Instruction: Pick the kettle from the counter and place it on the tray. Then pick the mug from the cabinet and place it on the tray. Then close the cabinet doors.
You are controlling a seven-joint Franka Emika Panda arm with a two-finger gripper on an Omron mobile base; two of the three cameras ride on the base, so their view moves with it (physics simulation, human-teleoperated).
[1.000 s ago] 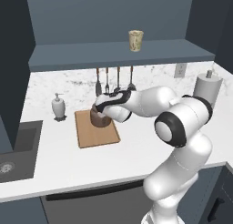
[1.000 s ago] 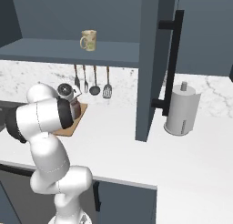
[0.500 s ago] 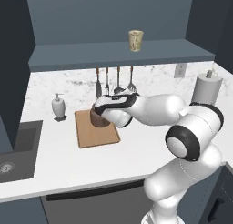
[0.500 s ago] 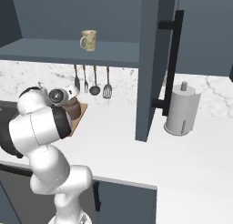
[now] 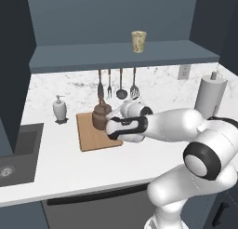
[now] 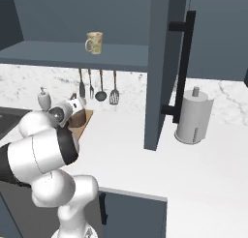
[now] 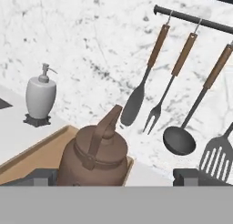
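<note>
The dark brown kettle [image 5: 100, 115] stands upright on the wooden tray [image 5: 93, 138] on the white counter [image 5: 69, 163]. My gripper [image 5: 110, 126] hovers just right of the kettle, open and holding nothing. In the hand view the kettle [image 7: 94, 155] sits on the tray [image 7: 27, 161] just ahead of my gripper [image 7: 119, 177], whose two dark fingertips stand far apart on either side of it. The beige mug [image 5: 138, 41] stands on the shelf of the open cabinet [image 5: 116, 53]; the right base view shows the mug [image 6: 94, 42] too. A cabinet door [image 6: 164, 63] hangs open.
A white soap dispenser [image 5: 59, 108] stands left of the tray, and a dark sink [image 5: 14, 151] lies at the far left. Several utensils [image 7: 182, 91] hang on the wall rail behind the kettle. A paper towel roll [image 5: 210, 95] stands at the right.
My hand has drawn back from over the kettle, toward the right and the counter's front. The kettle has stayed on the tray, and the jaws have stayed open.
</note>
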